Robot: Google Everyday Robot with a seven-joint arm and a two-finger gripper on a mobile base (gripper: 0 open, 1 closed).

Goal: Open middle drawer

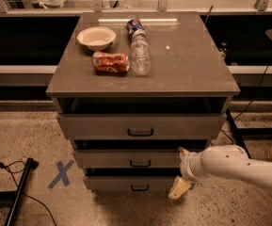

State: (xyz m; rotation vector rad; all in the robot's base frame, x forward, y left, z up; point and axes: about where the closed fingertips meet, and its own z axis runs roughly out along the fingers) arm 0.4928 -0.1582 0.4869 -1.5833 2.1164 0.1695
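The grey three-drawer cabinet [142, 84] stands in the middle of the camera view. The middle drawer [107, 158] is its second tier, with a small black pull handle [140, 163] at the centre of its front. The uppermost drawer [98, 126] and the lowest drawer [112, 183] sit above and below it, each front stepped out a little. My gripper [180, 169] is on a white arm that comes in from the lower right. It is at the right end of the middle drawer's front, well right of the handle. Its fingers are spread, one above and one below.
On the cabinet top lie a white bowl [96, 37], a crushed red can [110, 62], a clear plastic bottle [140, 55] and a blue can [134, 25]. A blue tape X [60, 173] marks the floor at the left, by a black pole [19, 192] and cable. Black frame legs [236, 135] stand at the right.
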